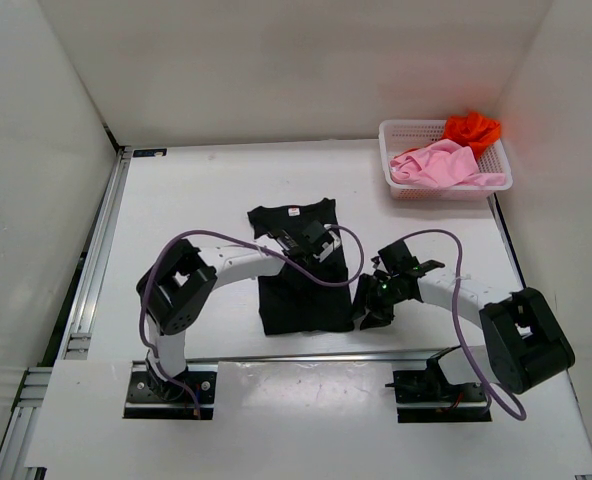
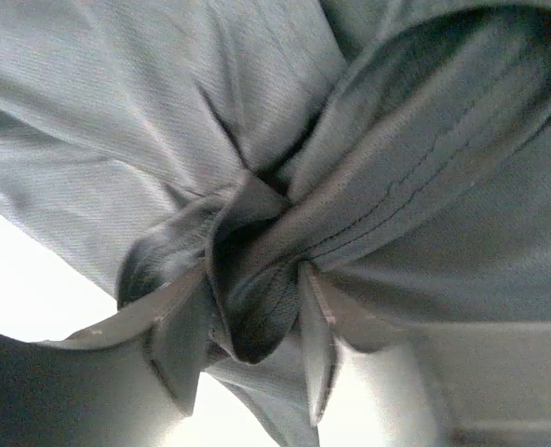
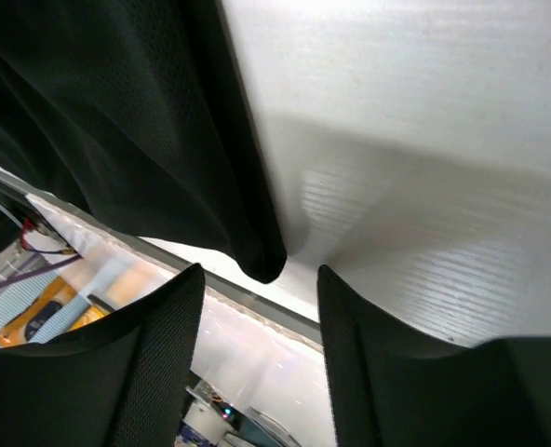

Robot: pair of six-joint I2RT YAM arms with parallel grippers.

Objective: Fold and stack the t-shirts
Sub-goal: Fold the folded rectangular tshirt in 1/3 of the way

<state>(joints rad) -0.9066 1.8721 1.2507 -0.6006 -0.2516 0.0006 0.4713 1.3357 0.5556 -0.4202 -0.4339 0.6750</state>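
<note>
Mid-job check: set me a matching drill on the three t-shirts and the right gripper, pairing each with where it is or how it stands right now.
Things:
1. black t-shirt
2. pink t-shirt
3. orange-red t-shirt
4. right gripper

Places or states:
A. in the basket, at its far right corner
B. jaws apart, a dark cloth corner just above the gap
C. spread on the table, outside the basket
D. in the basket, nearer its front

Pairs: 1-C; 2-D; 3-A; 4-B
</note>
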